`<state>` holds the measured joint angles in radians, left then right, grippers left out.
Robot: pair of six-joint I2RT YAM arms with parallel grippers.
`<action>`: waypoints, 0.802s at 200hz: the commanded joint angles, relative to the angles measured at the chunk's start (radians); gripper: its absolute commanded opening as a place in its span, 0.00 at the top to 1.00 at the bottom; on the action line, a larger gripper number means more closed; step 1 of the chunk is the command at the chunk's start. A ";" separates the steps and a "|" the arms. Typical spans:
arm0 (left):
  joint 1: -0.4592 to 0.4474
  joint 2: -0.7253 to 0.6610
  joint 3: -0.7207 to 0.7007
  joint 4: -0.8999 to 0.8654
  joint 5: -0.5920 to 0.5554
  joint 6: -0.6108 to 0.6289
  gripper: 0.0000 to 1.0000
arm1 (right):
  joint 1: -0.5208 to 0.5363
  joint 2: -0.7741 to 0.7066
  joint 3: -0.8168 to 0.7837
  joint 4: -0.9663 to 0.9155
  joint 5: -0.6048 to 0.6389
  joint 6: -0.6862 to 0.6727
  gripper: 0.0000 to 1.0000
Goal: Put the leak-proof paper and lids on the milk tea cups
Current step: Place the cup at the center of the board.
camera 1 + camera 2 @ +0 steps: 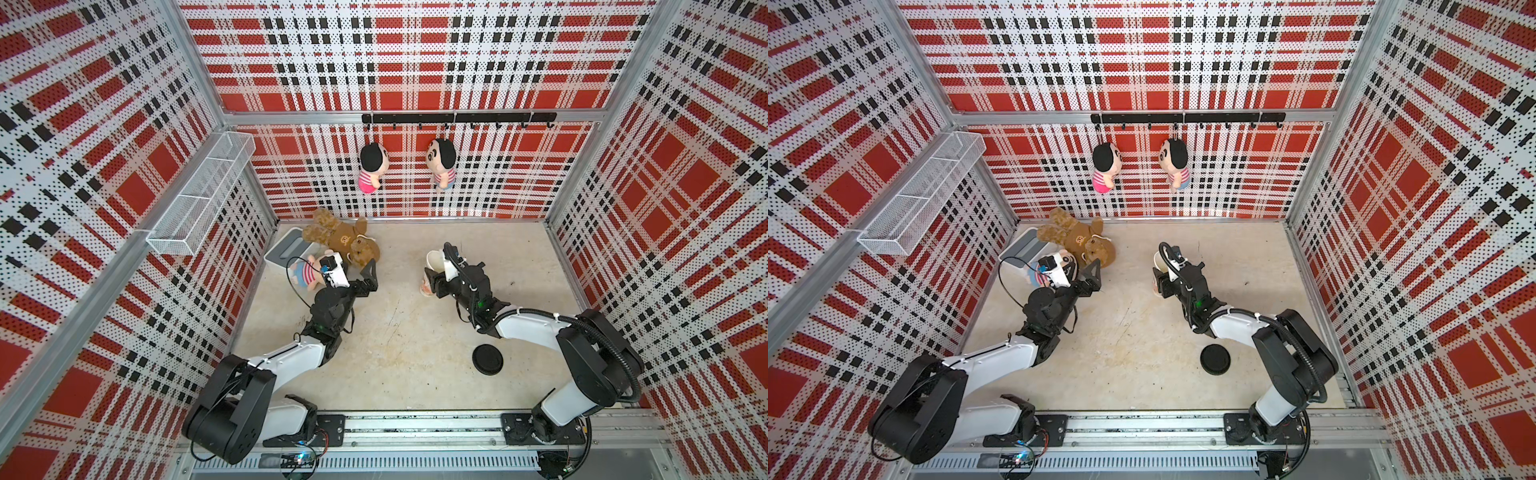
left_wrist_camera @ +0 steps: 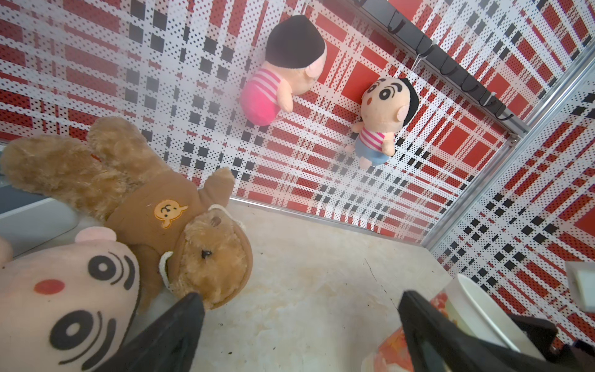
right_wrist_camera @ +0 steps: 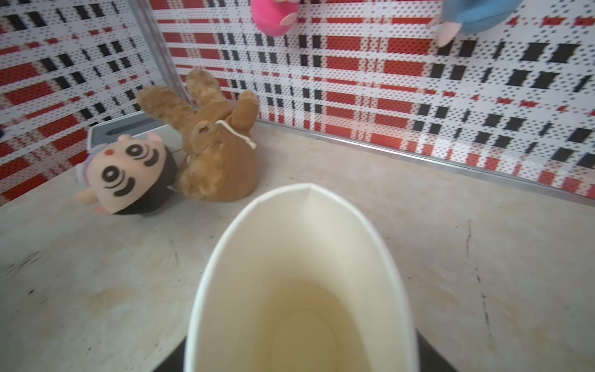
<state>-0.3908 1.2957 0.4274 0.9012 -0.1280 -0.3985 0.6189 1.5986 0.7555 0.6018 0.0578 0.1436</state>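
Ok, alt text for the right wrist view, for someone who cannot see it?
An empty white milk tea cup, mouth uncovered, fills the foreground, gripped between the dark jaws of the right tool. Behind it on the beige table lie a black-haired doll and a brown teddy bear, before a white box and plaid wall.

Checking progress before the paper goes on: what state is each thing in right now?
milk tea cup: upright, empty, mouth uncovered, held.
right gripper: jaws shut on the cup's side.
left gripper: jaws open, empty.
black lid: flat on the table, apart from the cup.
leak-proof paper: not in sight.
brown bear: lying on the table.
pink doll, blue doll: hanging from the hook rail.
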 commanded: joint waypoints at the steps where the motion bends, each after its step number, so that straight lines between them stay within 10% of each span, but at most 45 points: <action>1: 0.010 0.010 0.029 0.021 0.034 -0.010 0.02 | 0.033 -0.017 -0.003 0.069 -0.118 -0.041 0.38; 160: 0.041 0.012 0.020 0.021 0.076 -0.038 0.02 | 0.113 0.041 0.085 -0.166 -0.313 -0.161 0.00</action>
<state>-0.3611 1.3132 0.4339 0.9043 -0.0742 -0.4335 0.7246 1.6382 0.8181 0.4873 -0.2337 0.0193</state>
